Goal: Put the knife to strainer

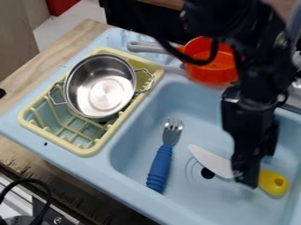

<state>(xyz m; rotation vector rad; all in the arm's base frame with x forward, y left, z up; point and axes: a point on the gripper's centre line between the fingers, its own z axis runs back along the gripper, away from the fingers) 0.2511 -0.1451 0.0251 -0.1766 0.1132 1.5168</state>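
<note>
We see the black gripper point(247, 175) pointing down into the blue sink point(138, 151), over the middle of the knife point(213, 162); we cannot tell how its jaws stand. The knife lies in the basin, its pale blade beside the drain hole point(207, 173), its yellow handle opposite. Near it we note a blue-handled fork point(160, 167). Beside the basin, the yellow strainer rack point(88, 151) bears a two-handled steel pot point(101, 90).
</note>
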